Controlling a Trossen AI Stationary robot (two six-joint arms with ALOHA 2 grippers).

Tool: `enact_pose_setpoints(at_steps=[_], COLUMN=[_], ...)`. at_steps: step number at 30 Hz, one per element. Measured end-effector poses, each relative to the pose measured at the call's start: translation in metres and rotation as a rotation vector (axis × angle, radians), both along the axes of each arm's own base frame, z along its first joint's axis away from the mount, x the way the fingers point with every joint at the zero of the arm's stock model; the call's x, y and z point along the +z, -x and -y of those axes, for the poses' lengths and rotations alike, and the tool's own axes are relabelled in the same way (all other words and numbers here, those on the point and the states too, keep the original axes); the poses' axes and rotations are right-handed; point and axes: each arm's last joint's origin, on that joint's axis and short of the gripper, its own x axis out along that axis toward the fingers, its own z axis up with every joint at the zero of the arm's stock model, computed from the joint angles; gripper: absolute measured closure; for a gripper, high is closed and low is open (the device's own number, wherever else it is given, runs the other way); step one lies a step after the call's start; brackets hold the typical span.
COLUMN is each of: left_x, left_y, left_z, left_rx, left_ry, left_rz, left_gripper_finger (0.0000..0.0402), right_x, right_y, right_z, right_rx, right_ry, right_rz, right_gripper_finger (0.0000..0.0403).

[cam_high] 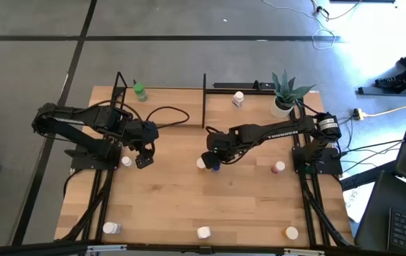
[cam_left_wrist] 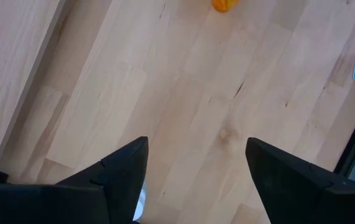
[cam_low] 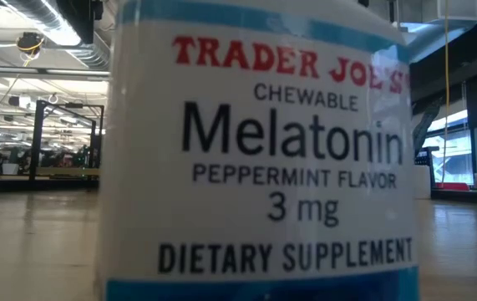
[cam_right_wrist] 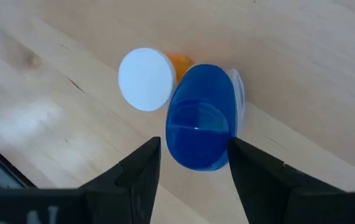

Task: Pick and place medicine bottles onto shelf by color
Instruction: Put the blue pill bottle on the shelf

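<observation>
Three bottles sit along the near table edge in the high view: a white one [cam_high: 110, 228] at left, a white-capped one [cam_high: 203, 232] at centre, a white-capped orange one [cam_high: 291, 232] at right. The centre one likely stands just before the low camera, since its melatonin label [cam_low: 280, 159] fills that view.

Mid-table: right gripper [cam_right_wrist: 193, 163] has its fingers set on either side of the blue bottle [cam_right_wrist: 200, 124], not yet pinching its cap; judged to be readying a grip for carrying it off to the shelf. A white-capped bottle [cam_right_wrist: 144, 79] stands touching or just beside the blue one, so the close spacing may be why the approach comes from above. A white-capped pink bottle [cam_high: 279, 168] stands further right.

Left gripper [cam_left_wrist: 196, 168] hangs spread wide over bare wood, holding nothing; a white bottle [cam_high: 126, 162] lies just beside it, probably its next target.

Far side: shelf [cam_high: 167, 107] with black posts carries a green bottle [cam_high: 140, 91]; a white bottle [cam_high: 238, 99] and potted plant [cam_high: 285, 92] stand beyond the right post.
</observation>
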Motion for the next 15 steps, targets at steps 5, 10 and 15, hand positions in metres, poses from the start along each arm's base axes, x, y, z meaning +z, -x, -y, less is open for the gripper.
enact_pose_setpoints(at_steps=[5,10,15], left_x=[0.0,0.0,0.0], left_y=[0.0,0.0,0.0], left_z=[0.0,0.0,0.0], left_rx=[0.0,0.0,0.0], left_ry=[0.0,0.0,0.0], left_rz=[0.0,0.0,0.0], left_gripper_finger=[0.0137,0.0137,0.0137], right_x=[0.0002,0.0002,0.0024], right_y=[-0.0005,-0.0006,-0.0001], right_z=[0.0007,0.0,-0.0025], right_rx=[0.014,0.041,0.032], right_ry=[0.033,0.046,0.09], right_rz=[0.009,0.014,0.006], right_gripper_finger=[0.0214,0.0202,0.0166])
